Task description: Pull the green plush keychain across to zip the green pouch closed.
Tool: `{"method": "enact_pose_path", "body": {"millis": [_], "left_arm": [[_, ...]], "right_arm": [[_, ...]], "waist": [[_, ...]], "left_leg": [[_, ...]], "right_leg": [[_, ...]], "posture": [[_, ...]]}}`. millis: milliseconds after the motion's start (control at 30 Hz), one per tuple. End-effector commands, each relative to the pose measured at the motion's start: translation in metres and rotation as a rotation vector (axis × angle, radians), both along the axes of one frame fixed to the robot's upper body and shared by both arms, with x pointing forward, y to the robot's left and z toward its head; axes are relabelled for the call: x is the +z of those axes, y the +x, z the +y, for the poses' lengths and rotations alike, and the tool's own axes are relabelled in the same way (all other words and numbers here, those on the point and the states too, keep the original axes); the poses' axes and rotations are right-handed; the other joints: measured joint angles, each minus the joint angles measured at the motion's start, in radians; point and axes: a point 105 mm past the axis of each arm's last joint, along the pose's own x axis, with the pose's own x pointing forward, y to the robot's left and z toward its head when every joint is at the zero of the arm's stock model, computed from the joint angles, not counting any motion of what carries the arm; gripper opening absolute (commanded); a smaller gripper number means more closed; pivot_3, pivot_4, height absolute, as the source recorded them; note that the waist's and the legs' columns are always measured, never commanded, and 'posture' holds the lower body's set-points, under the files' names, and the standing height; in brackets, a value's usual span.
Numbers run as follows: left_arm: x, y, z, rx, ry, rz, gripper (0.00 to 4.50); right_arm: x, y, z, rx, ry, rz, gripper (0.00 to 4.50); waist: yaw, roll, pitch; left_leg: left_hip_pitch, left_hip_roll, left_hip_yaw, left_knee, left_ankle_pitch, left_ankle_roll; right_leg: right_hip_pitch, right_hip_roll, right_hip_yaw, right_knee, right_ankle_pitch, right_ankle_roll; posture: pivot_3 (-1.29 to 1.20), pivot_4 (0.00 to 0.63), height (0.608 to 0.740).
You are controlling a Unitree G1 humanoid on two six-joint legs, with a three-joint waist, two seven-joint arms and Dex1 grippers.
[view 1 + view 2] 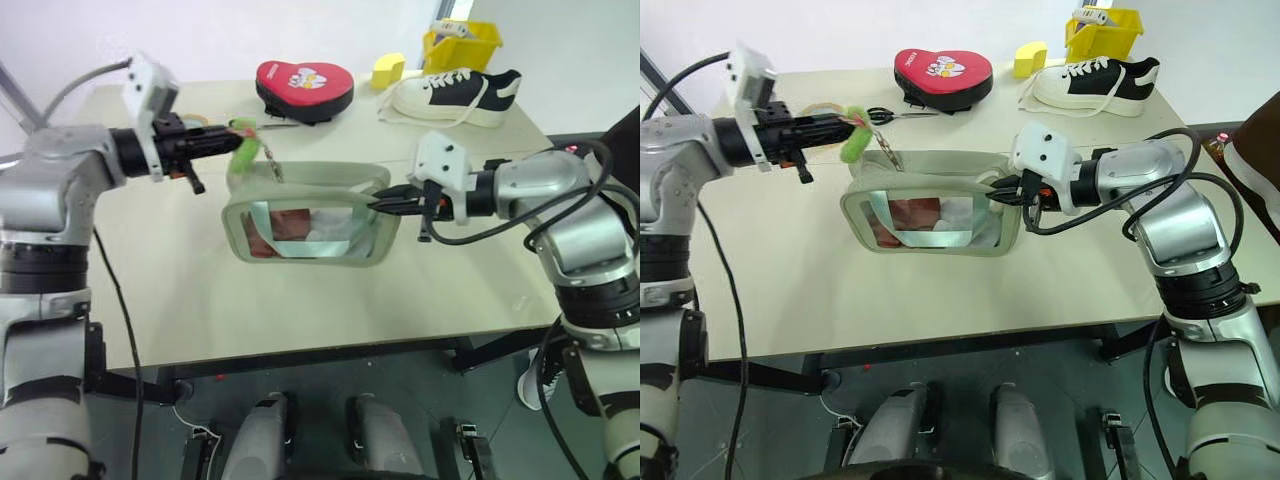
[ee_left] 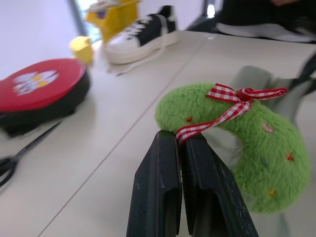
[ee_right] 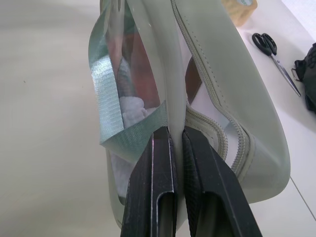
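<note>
Above the middle of the bench (image 1: 200, 320) we see the green pouch (image 1: 310, 228), a pale sage-green case with rounded corners, held up off the surface between the two arms. Its clear window faces us, showing reddish and white contents inside. At the pouch's upper left corner hangs the green plush keychain (image 1: 243, 150), a fuzzy lime-green curved charm with small coloured dots and a red-and-white checked ribbon tied in a bow. A short metal chain (image 1: 272, 166) runs from the charm down to the top edge of the pouch.

Our left tool (image 2: 181, 143) has its two black fingers pressed together on the checked ribbon where it meets the plush, so the keychain is in its grip. Our right tool (image 3: 177, 133) is also pinched closed, clamping the right end of the pouch; in the right wrist view the zipper teeth (image 3: 212, 133) curve past beside its fingers and a strip of grey-green webbing (image 3: 106, 89) loops just beside them.

Farther back on the bench, well apart from the pouch, lies a red heart-shaped case (image 1: 303, 88) with a cartoon print, and a pair of black-handled scissors (image 1: 890, 115) lies just beside it. Toward the far right corner we see a black-and-white sneaker (image 1: 455, 95), a small yellow block (image 1: 388, 70) near its toe, and a yellow bin (image 1: 462, 42) behind it.
</note>
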Motion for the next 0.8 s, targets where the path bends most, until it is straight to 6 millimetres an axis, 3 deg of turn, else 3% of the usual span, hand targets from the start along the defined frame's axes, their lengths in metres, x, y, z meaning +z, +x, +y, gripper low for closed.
{"method": "enact_pose_path", "body": {"millis": [33, 67, 167, 333, 567, 633, 800], "left_arm": [[-0.002, -0.005, -0.007, -0.037, 0.085, -0.048, 0.05], [-0.004, -0.005, -0.008, -0.044, 0.099, -0.051, 0.05], [0.002, -0.005, -0.006, -0.043, 0.082, -0.053, 0.98], [0.014, 0.0, 0.009, 0.034, 0.11, -0.084, 3.51], [0.034, -0.009, 0.032, 0.09, 0.102, -0.103, 3.51], [0.028, -0.019, 0.035, 0.069, 0.119, -0.071, 3.51], [-0.013, -0.038, 0.032, 0.033, 0.199, 0.027, 3.51]], "right_arm": [[0.008, -0.001, 0.006, 0.017, 0.009, -0.04, 0.0], [0.009, 0.0, 0.006, 0.016, 0.01, -0.041, 0.0], [0.008, -0.001, 0.006, 0.016, 0.01, -0.041, 0.0], [0.007, 0.0, 0.004, 0.01, 0.011, -0.039, 0.0], [0.005, 0.002, 0.005, 0.017, 0.01, -0.039, 0.0], [0.005, 0.003, 0.005, 0.019, 0.01, -0.04, 0.0], [0.003, 0.003, 0.008, 0.034, 0.006, -0.034, 0.0]], "waist": [[-0.001, 0.0, 0.0], [0.0, 0.0, 0.0], [0.001, 0.0, 0.0], [0.003, 0.0, 0.0], [0.001, 0.0, 0.0], [-0.001, 0.0, 0.0], [0.0, 0.0, 0.0]], "left_leg": [[0.0, 0.0, 0.0, 0.0, 0.0, 0.0], [0.001, 0.0, 0.0, 0.0, 0.0, 0.0], [0.0, 0.0, 0.0, 0.0, 0.0, 0.0], [0.0, 0.0, 0.0, 0.001, 0.0, 0.0], [0.0, 0.0, 0.0, 0.001, 0.0, 0.0], [0.0, 0.0, 0.0, 0.001, 0.0, 0.0], [0.001, 0.001, 0.0, 0.0, 0.0, 0.0]], "right_leg": [[0.0, 0.0, 0.0, 0.001, 0.0, 0.0], [0.0, 0.001, 0.0, 0.001, 0.0, 0.0], [0.0, 0.001, 0.0, 0.001, 0.0, 0.0], [0.0, 0.001, 0.0, 0.001, 0.0, 0.0], [0.0, 0.001, 0.0, 0.0, 0.0, 0.0], [0.0, 0.001, 0.0, 0.001, 0.0, 0.0], [0.001, 0.001, 0.0, 0.001, 0.0, 0.0]], "posture": [[0.0, 0.15, 0.74], [0.0, 0.15, 0.74], [0.0, 0.15, 0.74], [0.0, 0.15, 0.74], [0.0, 0.15, 0.74], [0.0, 0.15, 0.74], [0.0, 0.15, 0.74]]}}
